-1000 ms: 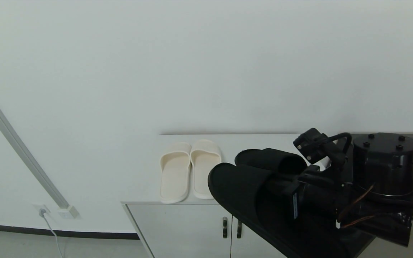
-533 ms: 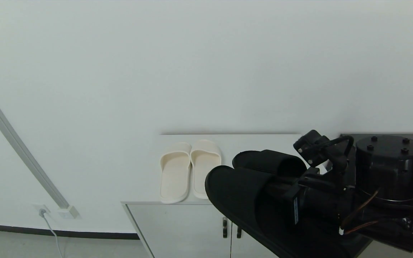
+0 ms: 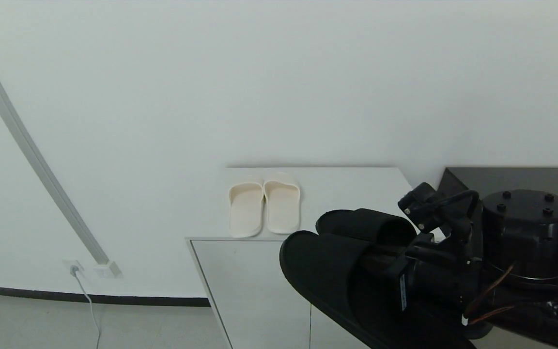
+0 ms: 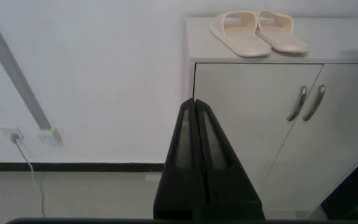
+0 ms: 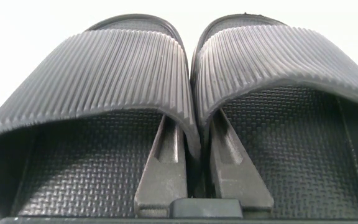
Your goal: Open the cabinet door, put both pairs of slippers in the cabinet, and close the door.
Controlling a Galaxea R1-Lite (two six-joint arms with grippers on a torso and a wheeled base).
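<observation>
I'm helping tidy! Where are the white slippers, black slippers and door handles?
white slippers [image 3: 245, 215], head view, a footbed
black slippers [image 3: 327, 264], head view, nearer slipper's upper
door handles [image 4: 297, 103], left wrist view, one bar

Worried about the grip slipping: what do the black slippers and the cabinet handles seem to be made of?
Black slippers: likely soft rubber or foam with a matte finish, judging by the ribbed straps and pebbled footbeds. Handles: probably brushed metal, going by their grey sheen, though coated plastic is possible.

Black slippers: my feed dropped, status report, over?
Right gripper shut on black ribbed rubber slippers. Left gripper shut, empty. Both white cabinet doors closed, blocking stowage; cream open-toe slippers on top.
</observation>
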